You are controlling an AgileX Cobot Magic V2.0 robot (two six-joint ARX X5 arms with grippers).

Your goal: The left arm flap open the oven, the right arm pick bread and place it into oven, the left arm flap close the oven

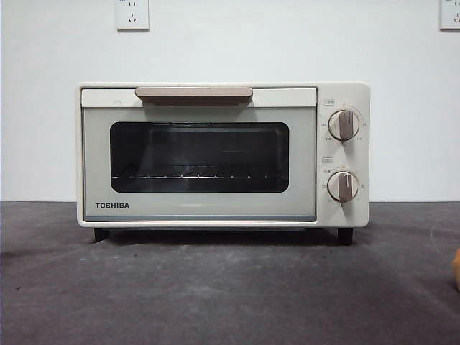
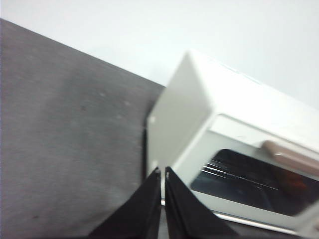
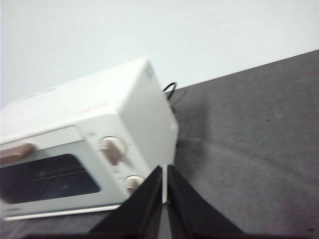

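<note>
The cream-white TOSHIBA oven [image 1: 215, 154] stands on the dark table with its door closed and its beige bar handle [image 1: 193, 93] at the top. Through the dark glass window [image 1: 199, 157] I see only the wire rack. A small golden-orange sliver, likely the bread [image 1: 456, 268], shows at the front view's right edge. My left gripper [image 2: 163, 172] is shut and empty, raised off the oven's left front corner [image 2: 179, 114]. My right gripper [image 3: 165, 169] is shut and empty, raised off the oven's right side [image 3: 149, 114]. Neither gripper shows in the front view.
Two beige knobs [image 1: 343, 124] sit on the oven's right panel. A black cable [image 3: 170, 89] runs behind the oven's right rear corner. A white wall with sockets [image 1: 132, 14] stands behind. Dark grey table surface [image 1: 215, 287] spreads in front of the oven.
</note>
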